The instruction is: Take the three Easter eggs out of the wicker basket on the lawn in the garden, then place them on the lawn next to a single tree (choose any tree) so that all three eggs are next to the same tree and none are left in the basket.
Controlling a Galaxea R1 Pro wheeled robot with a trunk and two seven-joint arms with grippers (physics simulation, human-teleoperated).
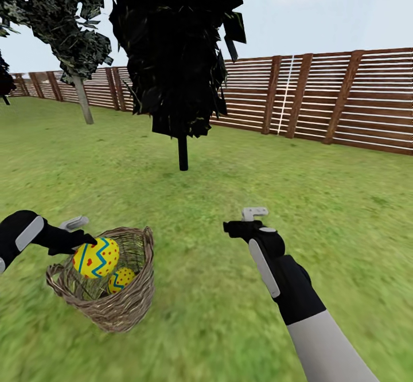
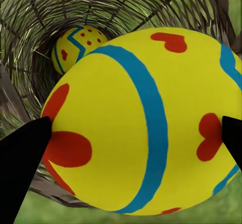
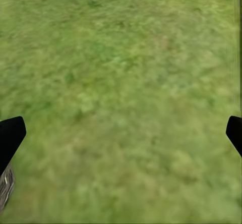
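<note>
Two Easter eggs show at lower left: one [image 1: 96, 257] pinched by the left gripper [image 1: 86, 238] above the wicker basket [image 1: 117, 307], one [image 1: 121, 279] inside. None placed yet. Right gripper [image 3: 121, 133] spread, empty.

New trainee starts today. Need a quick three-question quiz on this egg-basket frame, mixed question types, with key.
1. True or false: the left claw is shut on a bright yellow egg with a blue zigzag band.
2. How many eggs show lower inside the woven light-brown wicker basket? A) none B) one C) three
3. Fill in: the right claw is open over bare ____.

Key: 1 true; 2 B, the second yellow egg; 3 mottled green grass lawn.
</note>
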